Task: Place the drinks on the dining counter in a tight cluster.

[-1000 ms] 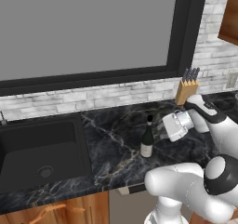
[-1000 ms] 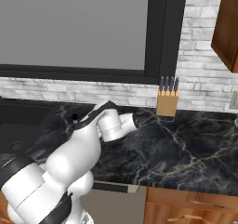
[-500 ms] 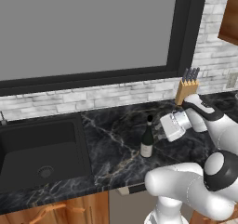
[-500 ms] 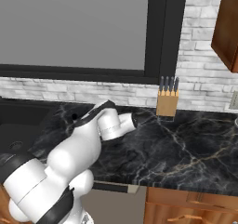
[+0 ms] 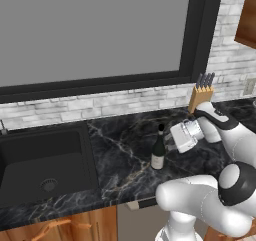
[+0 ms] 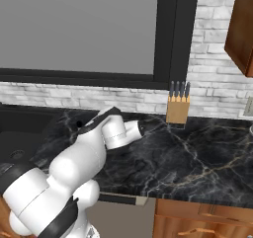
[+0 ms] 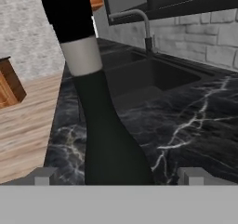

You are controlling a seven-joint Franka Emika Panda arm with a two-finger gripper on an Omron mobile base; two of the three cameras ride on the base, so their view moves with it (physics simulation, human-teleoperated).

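Wine bottle (image 5: 159, 154) upright on wall counter (image 5: 125, 150), bare marble around it, sink (image 5: 42, 162) leftward, knife block (image 5: 200, 98) behind.

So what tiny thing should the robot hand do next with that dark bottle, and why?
Probably ease forward a little, then close. The open gripper faces the slim dark wine bottle, which stands upright on the black marble wall counter just ahead of the finger tips, not yet gripped.

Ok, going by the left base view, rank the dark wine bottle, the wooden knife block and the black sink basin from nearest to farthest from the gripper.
1. Dark wine bottle with white label: directly ahead of the open gripper, standing upright on the counter.
2. Wooden knife block: behind the arm, against the brick wall.
3. Black sink basin: far left, beyond the bottle.
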